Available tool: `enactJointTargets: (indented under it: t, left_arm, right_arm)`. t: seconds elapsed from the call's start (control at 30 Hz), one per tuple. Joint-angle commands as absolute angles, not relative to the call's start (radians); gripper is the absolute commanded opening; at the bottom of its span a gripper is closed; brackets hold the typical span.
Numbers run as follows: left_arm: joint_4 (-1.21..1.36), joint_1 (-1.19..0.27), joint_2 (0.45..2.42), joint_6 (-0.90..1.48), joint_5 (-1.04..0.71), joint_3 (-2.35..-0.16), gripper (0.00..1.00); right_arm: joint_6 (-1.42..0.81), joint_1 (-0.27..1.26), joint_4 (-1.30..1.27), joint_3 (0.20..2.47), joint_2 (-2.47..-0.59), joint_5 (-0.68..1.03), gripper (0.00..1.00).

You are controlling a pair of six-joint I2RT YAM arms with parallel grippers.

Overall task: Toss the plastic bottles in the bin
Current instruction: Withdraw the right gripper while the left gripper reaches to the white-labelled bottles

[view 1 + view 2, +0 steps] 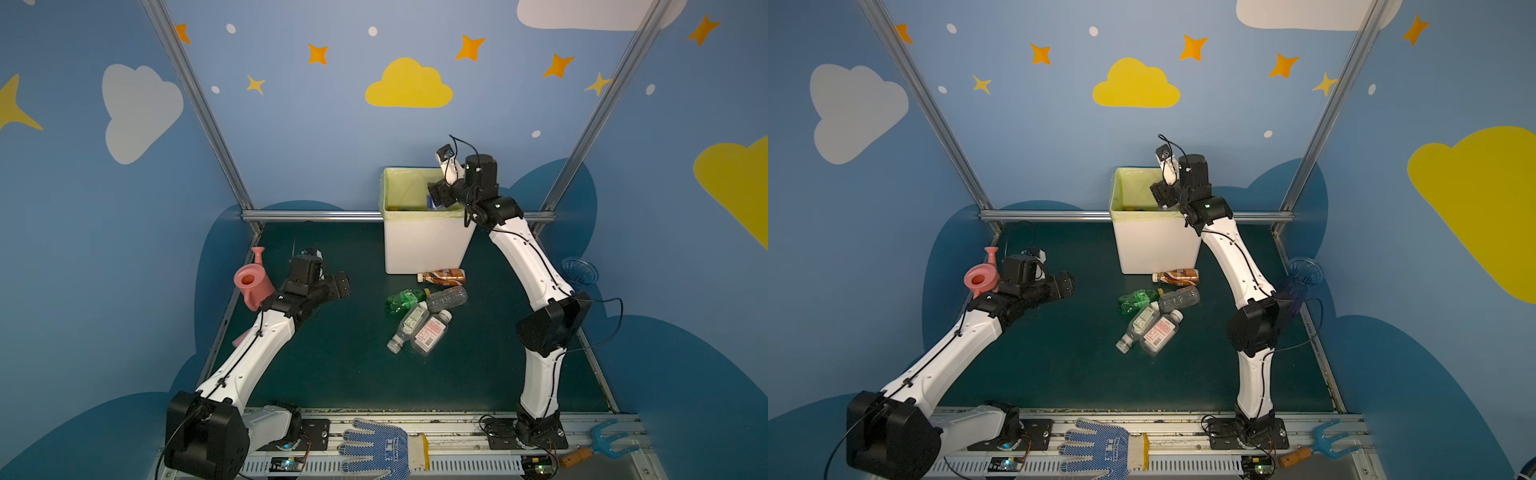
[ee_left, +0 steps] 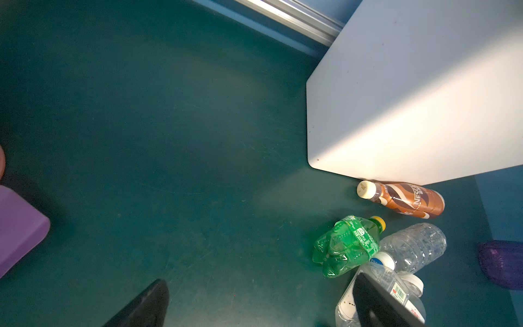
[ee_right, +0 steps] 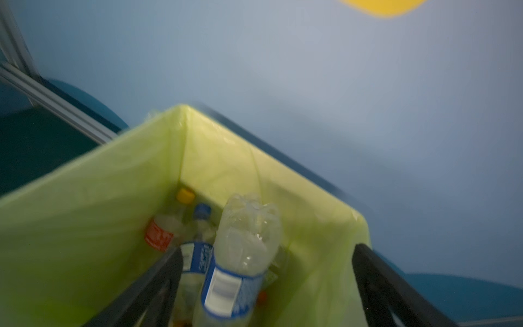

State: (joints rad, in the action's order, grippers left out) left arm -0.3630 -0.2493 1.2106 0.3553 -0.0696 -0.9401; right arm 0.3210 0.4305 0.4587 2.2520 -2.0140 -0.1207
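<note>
The right gripper (image 3: 268, 249) hangs over the white square plastic bin with a light green bag inside (image 1: 424, 245). Its two black fingers are spread wide apart and squeeze nothing. Between them, a clear plastic bottle with a blue label (image 3: 243, 254) is in the bin's mouth and looks blurry. The left gripper (image 2: 260, 280) is well to the left of the bin, above the dark green table (image 1: 332, 365). It is spread wide too and holds nothing.

More bottles lie at the bottom of the bin. A yellow cap, a blue cap and a red label show there.

The pink plastic watering can (image 1: 253, 282) stands far to the left of the bin. The blue and white dotted glove (image 1: 382, 451) lies well in front of the bin.

Five bottles lie on the table in front of the bin. The brown coffee bottle (image 1: 442, 276) touches the bin's front wall. Just past it lie the squashed green bottle with a yellow cap (image 1: 405, 299) and the clear ribbed bottle (image 1: 449, 297), side by side. Farthest from the bin are two clear bottles with paper labels (image 1: 419, 332), touching each other.
</note>
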Motion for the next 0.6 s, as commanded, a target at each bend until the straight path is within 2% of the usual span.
enactJointTargets:
  t: [0.0,0.13,0.3,0.57]
  left_arm:
    - [-0.377,-0.291,1.198,0.315,-0.006,-0.979,1.00]
    - [-0.375,-0.399,1.194,0.226,0.053,-0.982,1.00]
    - [-0.433,-0.506,1.254,0.108,0.033,-1.002,1.00]
    - [-0.504,-0.679,1.373,0.060,0.017,-1.050,1.00]
  right_arm:
    - [0.275,0.454,0.421,2.270,-1.828,-0.160,0.97]
    - [0.260,0.457,0.365,2.177,-1.698,-0.148,0.97]
    - [0.216,0.428,0.285,1.951,-1.547,-0.180,0.98]
    - [-0.091,0.243,0.308,1.510,-1.333,-0.126,0.98]
